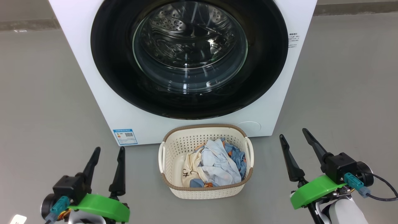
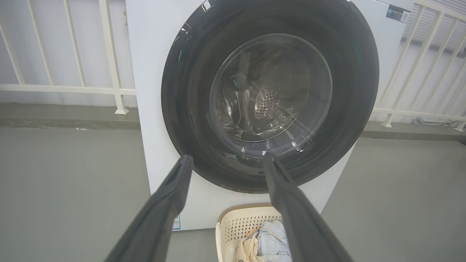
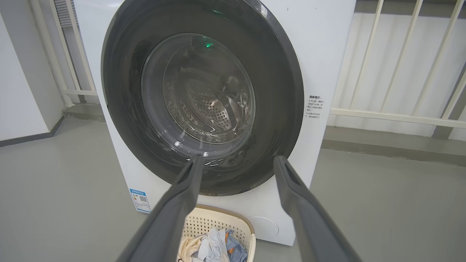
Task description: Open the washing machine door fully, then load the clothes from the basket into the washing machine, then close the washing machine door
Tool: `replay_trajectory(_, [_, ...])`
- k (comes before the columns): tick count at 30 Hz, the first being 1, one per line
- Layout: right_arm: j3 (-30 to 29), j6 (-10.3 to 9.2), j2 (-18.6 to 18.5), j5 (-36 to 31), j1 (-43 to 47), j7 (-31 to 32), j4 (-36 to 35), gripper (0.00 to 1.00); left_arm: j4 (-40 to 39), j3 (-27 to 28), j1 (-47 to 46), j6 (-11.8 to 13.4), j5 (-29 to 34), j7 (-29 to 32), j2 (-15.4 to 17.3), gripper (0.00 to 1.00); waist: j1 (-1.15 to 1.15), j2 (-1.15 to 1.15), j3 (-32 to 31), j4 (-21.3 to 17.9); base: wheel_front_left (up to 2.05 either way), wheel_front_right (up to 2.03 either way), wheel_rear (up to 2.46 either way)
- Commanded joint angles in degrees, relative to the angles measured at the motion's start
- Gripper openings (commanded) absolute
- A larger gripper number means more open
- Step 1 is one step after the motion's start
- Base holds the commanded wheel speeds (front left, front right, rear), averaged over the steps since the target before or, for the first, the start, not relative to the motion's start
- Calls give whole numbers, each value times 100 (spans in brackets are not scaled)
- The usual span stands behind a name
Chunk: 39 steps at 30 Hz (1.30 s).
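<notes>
Both arms low at the front, nothing in hand. L gripper sits down on the robot's left, its two dark fingers spread wide and pointing up toward the washing machine, empty. R gripper, same story on the robot's right: fingers fully apart, gripping nothing, leaning a bit toward the left.

The basket stands on the grey floor btw the two grippers, apart from both, right in front of the machine's base and under the door. The clothes lie bundled inside it: pale blue on top, cream w/ black lettering on the left, denim blue w/ orange bits on the right. No finger touches basket or clothes.

The washing machine door is shut flat against the front: big black ring, clear glass centre, steel drum visible thru it. It's ahead of and above both grippers, well clear of the fingertips. From the L wrist cam the fingers frame the door's lower edge, w/ the basket low btw them; R wrist cam, much the same.

Small blue label at the machine's lower corner, on the L gripper's side. White railing behind the machine.
</notes>
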Motion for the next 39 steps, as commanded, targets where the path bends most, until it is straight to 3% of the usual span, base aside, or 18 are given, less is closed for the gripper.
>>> replay_trajectory(1, [150,9,37,6,-238,-69,-124,100,-119,167,-282,-15,3,-37,117,100,0,0,-1,-2,0,0,0])
replay_trajectory(39, [147,9,61,267,-210,-69,-57,100,-137,191,-253,-15,46,-37,178,100,0,0,-17,-22,6,6,-12])
